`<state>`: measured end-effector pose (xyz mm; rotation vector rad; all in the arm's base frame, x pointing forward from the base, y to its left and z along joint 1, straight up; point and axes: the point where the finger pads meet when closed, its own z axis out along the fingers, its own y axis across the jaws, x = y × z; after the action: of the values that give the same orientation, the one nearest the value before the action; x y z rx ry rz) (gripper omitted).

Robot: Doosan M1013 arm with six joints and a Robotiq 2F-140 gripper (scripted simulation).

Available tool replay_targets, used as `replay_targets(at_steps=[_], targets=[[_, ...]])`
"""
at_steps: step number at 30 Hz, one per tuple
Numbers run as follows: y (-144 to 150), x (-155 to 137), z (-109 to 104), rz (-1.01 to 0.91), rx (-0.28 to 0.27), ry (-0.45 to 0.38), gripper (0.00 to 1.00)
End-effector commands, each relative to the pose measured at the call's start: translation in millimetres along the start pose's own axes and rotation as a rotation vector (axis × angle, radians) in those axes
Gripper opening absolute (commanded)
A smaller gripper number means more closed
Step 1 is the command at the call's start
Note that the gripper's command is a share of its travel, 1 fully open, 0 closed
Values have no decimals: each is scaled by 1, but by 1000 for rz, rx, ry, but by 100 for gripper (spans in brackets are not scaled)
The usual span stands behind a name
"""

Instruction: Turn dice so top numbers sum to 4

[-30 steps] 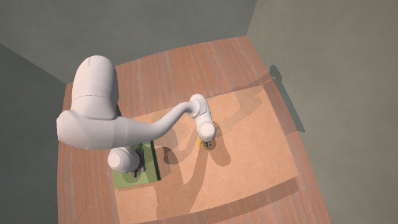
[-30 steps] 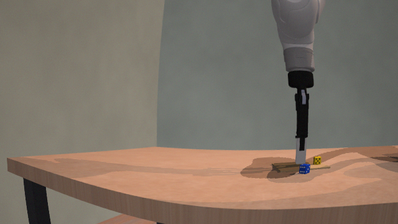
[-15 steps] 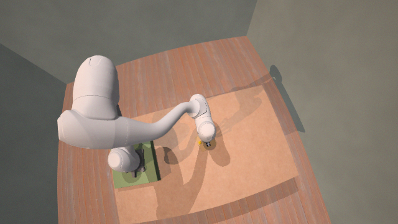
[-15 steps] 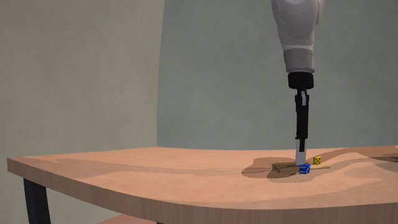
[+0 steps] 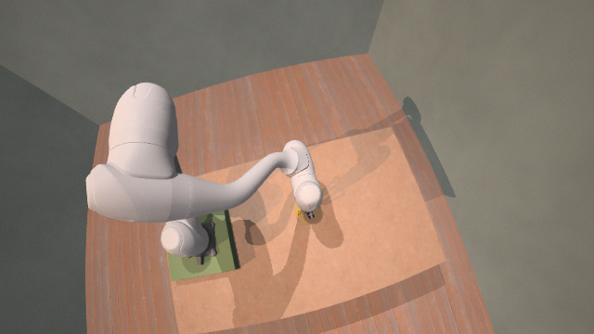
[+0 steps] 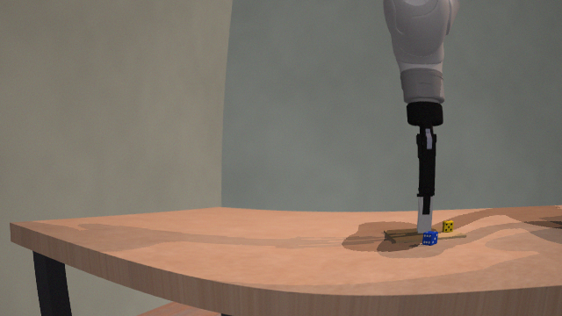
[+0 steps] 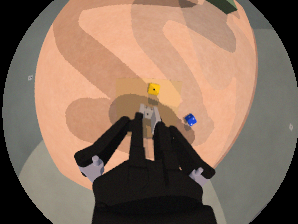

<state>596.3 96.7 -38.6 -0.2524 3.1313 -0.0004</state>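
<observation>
Our hand [image 5: 310,214] [image 6: 424,230] [image 7: 147,111] stood nearly closed and upright, apparently pinching the pale die [image 7: 148,113] low over the mat [image 5: 302,219] [image 6: 455,237] [image 7: 124,87], presumably to place or turn it. We judged the yellow die [image 5: 298,212] [image 6: 448,226] [image 7: 153,89] well left on the mat, since the wrist view showed one pip up; the exterior view gave only its sides. That wrist view also revealed the blue die [image 6: 429,238] [image 7: 190,119] beside the mat, so we still needed it moved on; from the top we could not find it

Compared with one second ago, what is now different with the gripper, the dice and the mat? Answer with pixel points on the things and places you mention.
Nothing visibly changed. The gripper [image 5: 310,214] [image 6: 424,230] [image 7: 147,111] stays low over the mat [image 5: 303,222] [image 6: 457,237] [image 7: 171,89], with what looks like a pale die [image 7: 148,112] between its fingers. The yellow die [image 5: 298,212] [image 6: 448,226] [image 7: 154,89] and blue die [image 6: 430,238] [image 7: 190,120] stayed put.
</observation>
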Motion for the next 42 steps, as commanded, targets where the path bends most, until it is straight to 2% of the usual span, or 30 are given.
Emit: replay_targets(at_steps=[1,25,35,42], targets=[[0,0,0,0,0,0,9],[0,0,0,0,0,0,9],[0,0,0,0,0,0,19],[0,0,0,0,0,0,21]])
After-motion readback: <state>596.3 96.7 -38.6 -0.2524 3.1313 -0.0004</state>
